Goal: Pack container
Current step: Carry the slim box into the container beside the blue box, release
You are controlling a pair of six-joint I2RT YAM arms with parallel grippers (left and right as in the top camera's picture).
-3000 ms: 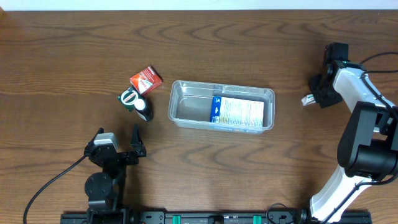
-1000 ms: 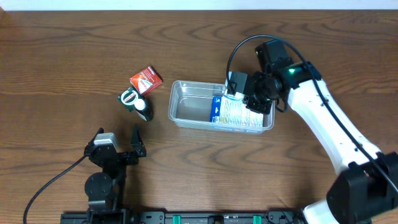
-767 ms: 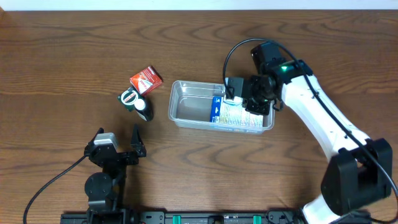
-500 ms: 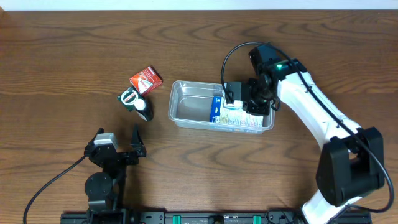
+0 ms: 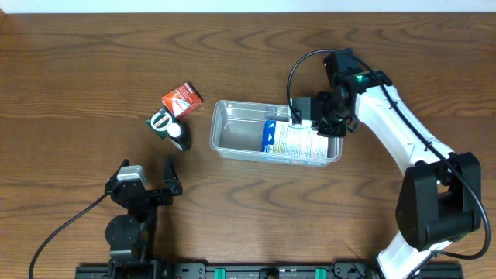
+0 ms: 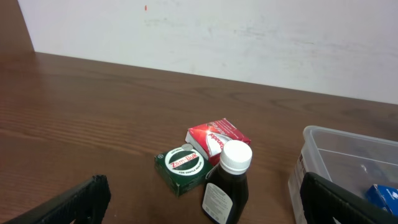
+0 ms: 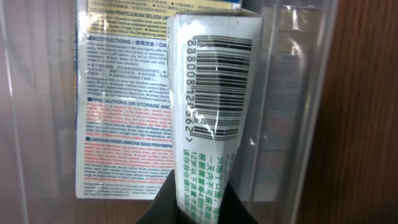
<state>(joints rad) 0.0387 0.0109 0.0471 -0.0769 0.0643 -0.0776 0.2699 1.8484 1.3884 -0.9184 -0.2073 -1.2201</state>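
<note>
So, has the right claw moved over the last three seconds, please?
Yes: the right claw, holding a white box, moved left to the container's right end.

The container [image 5: 232, 133] sits mid-table, a flat box [image 5: 302, 142] lying in its right half. Over its far right rim hangs the right gripper [image 5: 299, 118], a packet [image 7: 211, 93] between its fingers. To the container's left lie 3 things: a carton [image 5: 182, 98] rearmost, a small green box before it, and a bottle [image 5: 179, 136] just beside the green box. The left gripper [image 5: 147, 174] sits nearer the front.
</note>
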